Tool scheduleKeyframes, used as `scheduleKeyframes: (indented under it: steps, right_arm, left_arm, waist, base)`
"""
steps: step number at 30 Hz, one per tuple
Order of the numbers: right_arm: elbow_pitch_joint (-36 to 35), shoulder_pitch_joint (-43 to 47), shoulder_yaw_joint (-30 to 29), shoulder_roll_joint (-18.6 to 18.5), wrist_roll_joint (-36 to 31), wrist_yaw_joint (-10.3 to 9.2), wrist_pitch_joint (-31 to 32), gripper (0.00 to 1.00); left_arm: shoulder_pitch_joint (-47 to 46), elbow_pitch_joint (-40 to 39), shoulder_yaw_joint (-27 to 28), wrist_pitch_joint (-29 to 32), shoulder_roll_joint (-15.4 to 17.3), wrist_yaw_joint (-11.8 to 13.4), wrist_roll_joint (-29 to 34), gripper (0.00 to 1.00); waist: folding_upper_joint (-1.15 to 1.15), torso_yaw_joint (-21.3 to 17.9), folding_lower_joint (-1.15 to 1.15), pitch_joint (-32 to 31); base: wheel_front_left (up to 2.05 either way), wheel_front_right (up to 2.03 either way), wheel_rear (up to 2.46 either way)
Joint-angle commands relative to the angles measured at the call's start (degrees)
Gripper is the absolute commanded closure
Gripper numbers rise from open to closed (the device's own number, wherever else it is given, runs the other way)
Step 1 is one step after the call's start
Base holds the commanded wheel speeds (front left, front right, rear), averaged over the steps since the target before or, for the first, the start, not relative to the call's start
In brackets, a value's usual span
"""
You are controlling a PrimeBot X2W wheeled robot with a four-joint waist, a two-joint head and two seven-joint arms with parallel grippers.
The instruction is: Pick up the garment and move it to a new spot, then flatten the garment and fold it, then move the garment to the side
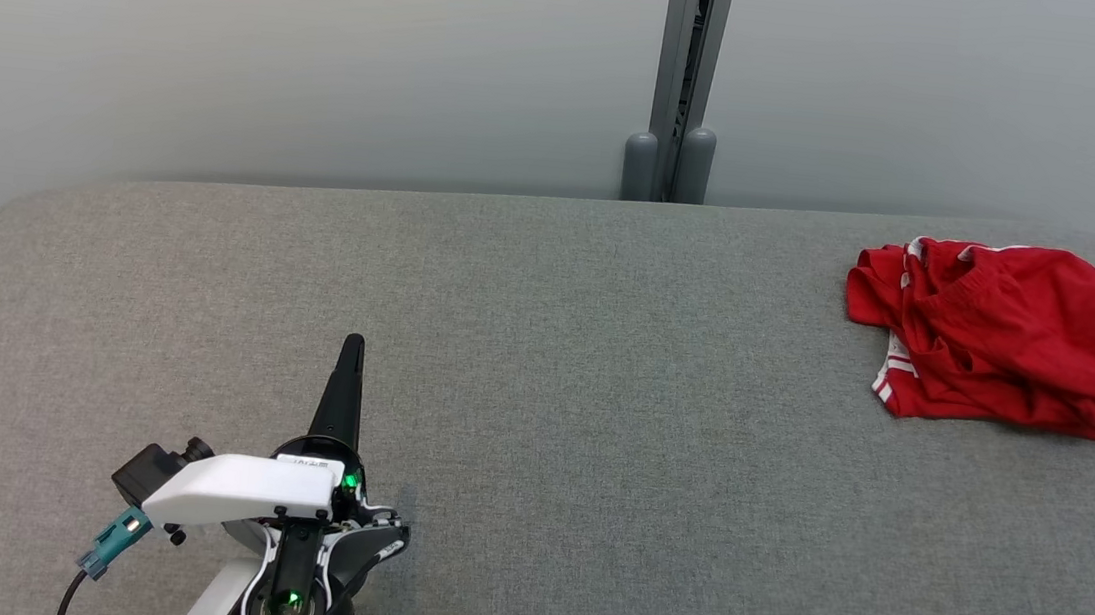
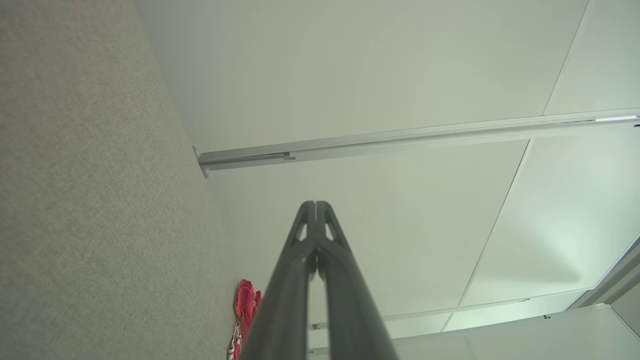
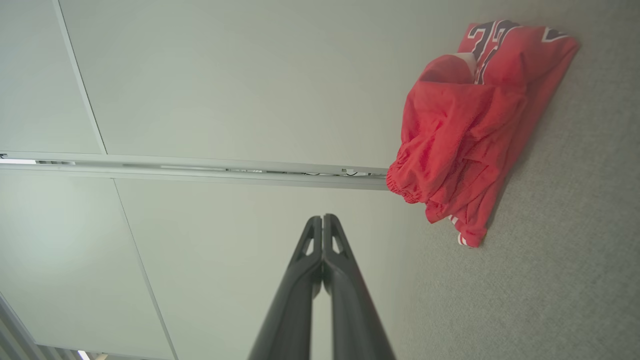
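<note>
The garment (image 1: pixel 1002 334) is a crumpled red jersey with white trim, lying in a heap at the far right of the grey table. It also shows in the right wrist view as the garment (image 3: pixel 470 125) with dark numerals, and small in the left wrist view as the garment (image 2: pixel 245 305). My left gripper (image 1: pixel 354 342) hovers over the table's near left, shut and holding nothing, far from the garment. Its tips in the left wrist view, the left gripper (image 2: pixel 315 204), are pressed together. My right gripper (image 3: pixel 322 218) is shut and bare, short of the garment.
The grey fabric table (image 1: pixel 542 367) spans the head view, with rounded far corners. A pale partition wall with a grey vertical post (image 1: pixel 682 79) stands behind its far edge. Wide bare tabletop lies between my left gripper and the garment.
</note>
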Motion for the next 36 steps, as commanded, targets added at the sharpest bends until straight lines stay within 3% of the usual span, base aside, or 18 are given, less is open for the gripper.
scheduleKeyframes:
  steps: [1,36]
  right_arm:
    - [-0.1,0.3,0.1,-0.5,0.4,0.13,-0.2,1.0]
    - [-0.8,1.1,2.3,-2.1,2.5,0.14,-1.9,1.0]
  left_arm:
    - [-0.9,0.0,0.1,0.2,0.3,-0.2,-0.2,1.0]
    - [-0.9,-0.1,0.1,0.1,0.3,-0.2,-0.2,1.0]
  waist:
    - [0.0,0.0,0.0,0.0]
    - [0.0,0.0,0.0,0.0]
  base:
    - [0.0,0.0,0.0]
    - [0.0,0.0,0.0]
